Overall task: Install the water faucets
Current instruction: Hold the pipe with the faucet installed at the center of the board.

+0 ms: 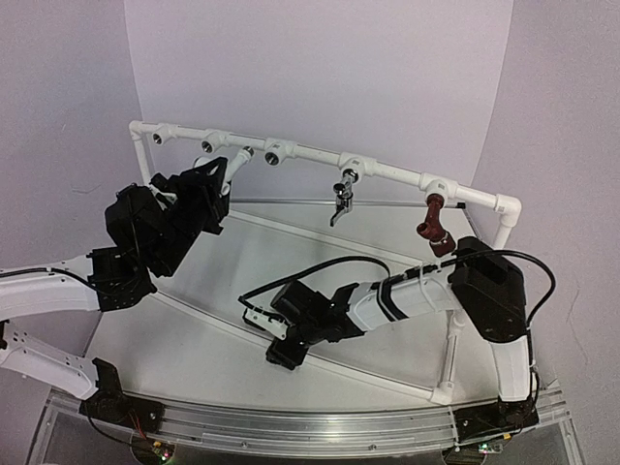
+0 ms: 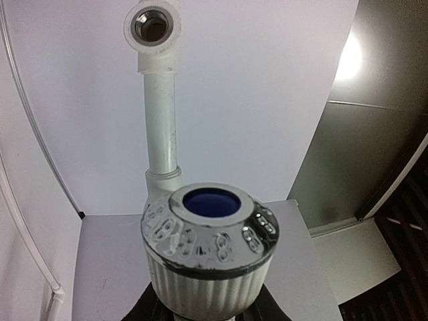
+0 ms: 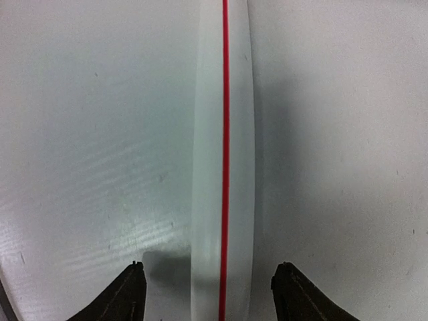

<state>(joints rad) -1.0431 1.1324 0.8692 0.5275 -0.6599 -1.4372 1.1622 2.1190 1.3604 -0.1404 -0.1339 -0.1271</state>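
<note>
Near centre, the right pincer (image 3: 210,271) hangs low over the desk (image 1: 184,334), its jaws apart astride a red-striped white rail (image 3: 234,134). Far left, the left pincer (image 1: 217,179) is clamped on the white faucet (image 2: 210,261), with an open socket (image 2: 152,25) beyond. The silver faucet (image 1: 340,201) and red-brown faucet (image 1: 435,225) hang from the pipe frame (image 1: 387,172).

silver faucet (image 1: 341,201), red-brown faucet (image 1: 435,225), white faucet (image 2: 210,271) (ribbed)

Heads up: in your left wrist cam the white tap (image 2: 210,267) gets cut off at the bottom edge, so you can't see where the left gripper (image 1: 221,170) grabs it. Right wrist cam: pipe (image 3: 224,167) runs off top & bottom, and only the tips of the right gripper (image 3: 210,294) show. Overhead, its jaws are hidden under the wrist.
</note>
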